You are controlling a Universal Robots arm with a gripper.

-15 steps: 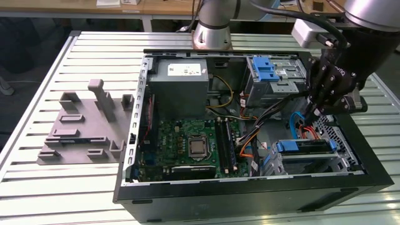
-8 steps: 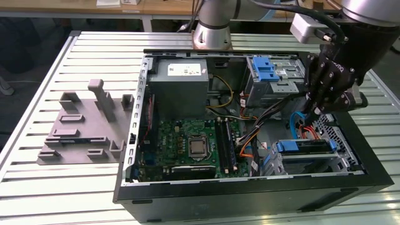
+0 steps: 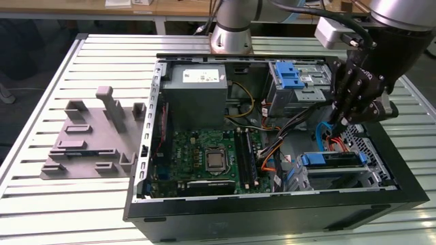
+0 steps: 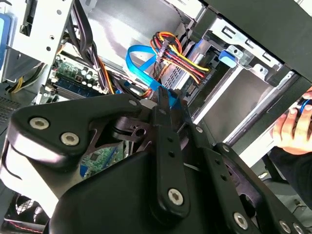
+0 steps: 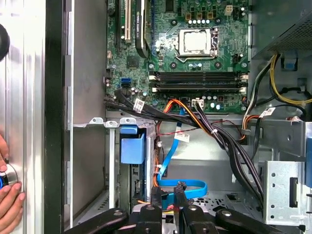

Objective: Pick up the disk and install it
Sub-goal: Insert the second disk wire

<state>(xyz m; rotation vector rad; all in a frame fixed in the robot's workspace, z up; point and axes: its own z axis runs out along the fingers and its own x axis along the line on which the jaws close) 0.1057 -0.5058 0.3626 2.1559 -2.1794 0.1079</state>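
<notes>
Looking across the surface (image 3: pixel 41 199) from the exterior view's left, we first meet a grey fixture (image 3: pixel 89 138) near the left edge. Beside it is the open case (image 3: pixel 272 204), with the power supply (image 3: pixel 194 97) at its far wall and the board (image 3: pixel 204 155) below that. Further right, a blue-latched cage (image 3: pixel 296 84) sits in the far right corner of the case.

The pincer (image 3: pixel 338 122) hangs just under the cage, down among the cables (image 3: pixel 293 130). It is partly open, but we cannot tell whether it grips anything. In the first wrist view the pincer (image 5: pixel 168 192) is right at a blue ribbon cable (image 5: pixel 170 161).

The disk (image 3: pixel 332 159) lies in the bay at the case's near right corner, blue rails showing, apart from the pincer. A hand (image 5: pixel 7 195) is out beyond the case, clear of it.

We judge the disk dense and stiff, with a smooth metal shell that could slip, and sensitive to knocks. The plastic rails will flex slightly. We would take it across its long sides, on the rails, keeping off the label face and the connector end.
</notes>
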